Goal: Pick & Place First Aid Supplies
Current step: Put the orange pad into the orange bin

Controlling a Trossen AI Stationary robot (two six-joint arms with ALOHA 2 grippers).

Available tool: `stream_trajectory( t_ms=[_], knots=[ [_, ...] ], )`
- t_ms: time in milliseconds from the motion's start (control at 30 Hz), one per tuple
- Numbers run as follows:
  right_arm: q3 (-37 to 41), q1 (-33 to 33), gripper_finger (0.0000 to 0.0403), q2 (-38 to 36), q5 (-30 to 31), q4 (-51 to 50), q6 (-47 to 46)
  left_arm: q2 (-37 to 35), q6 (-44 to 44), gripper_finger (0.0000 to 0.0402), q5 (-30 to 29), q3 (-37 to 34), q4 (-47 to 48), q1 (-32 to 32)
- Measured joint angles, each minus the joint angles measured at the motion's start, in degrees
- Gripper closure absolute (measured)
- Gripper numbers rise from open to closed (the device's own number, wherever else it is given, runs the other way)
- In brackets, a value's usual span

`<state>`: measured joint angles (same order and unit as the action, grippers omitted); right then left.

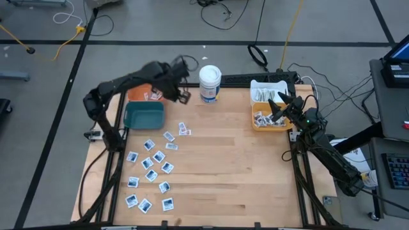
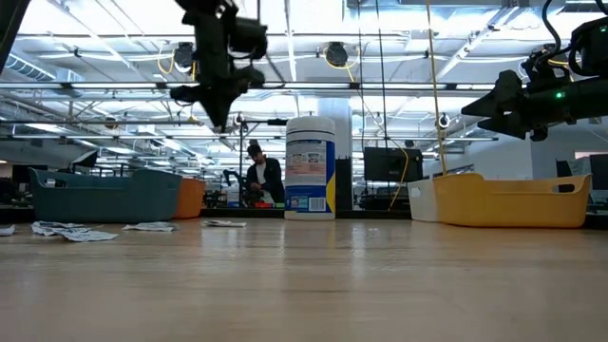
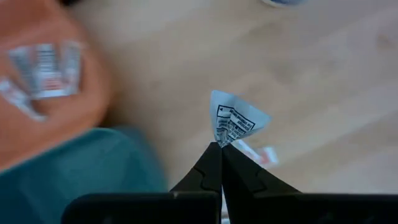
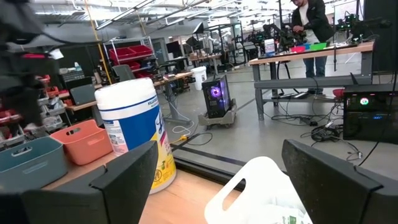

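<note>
My left gripper (image 1: pixel 183 96) hangs high above the table's far left part, beside the orange bin (image 1: pixel 142 94) and the teal bin (image 1: pixel 144 115). It is shut on a small white-and-blue sachet (image 3: pixel 235 119). In the low view it (image 2: pixel 217 106) shows well above the tabletop. Several more sachets (image 1: pixel 151 174) lie flat on the wood at the near left. A few packets (image 3: pixel 43 70) lie in the orange bin. My right gripper (image 1: pixel 282 106) stands open and level over the yellow bin (image 1: pixel 271 120) with nothing between its fingers. My left gripper pinches the sachet's lower corner (image 3: pixel 222 140) between its two fingertips, which point down from above. The sachet stands out past the fingertips, slightly curled, lifted clear of the table.
A tall white tub with a blue label (image 1: pixel 209 83) stands at the far middle of the table. A white bin (image 1: pixel 268 90) with wrapped strips sits behind the yellow bin at the far right. A packet with red marks (image 3: pixel 260 154) lies on the wood below the held sachet.
</note>
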<state>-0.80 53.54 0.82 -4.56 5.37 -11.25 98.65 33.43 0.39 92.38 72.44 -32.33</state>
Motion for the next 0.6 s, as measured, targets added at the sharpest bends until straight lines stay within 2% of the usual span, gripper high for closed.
stream_trajectory(
  t_ms=[333,500,600],
  knots=[
    [-0.02,0.00,0.0066,0.00,0.00,0.02,0.00,0.00,-6.28,0.0401,-0.03,0.04,2.90,-18.30],
    [0.00,0.00,0.0066,0.00,0.00,0.00,0.00,0.00,-7.67,0.0401,-0.83,0.04,3.31,-25.46],
    [-0.02,0.00,0.0066,0.00,0.01,0.00,-0.01,0.90,-8.04,0.0401,-3.66,0.09,2.84,-28.12]
  ],
)
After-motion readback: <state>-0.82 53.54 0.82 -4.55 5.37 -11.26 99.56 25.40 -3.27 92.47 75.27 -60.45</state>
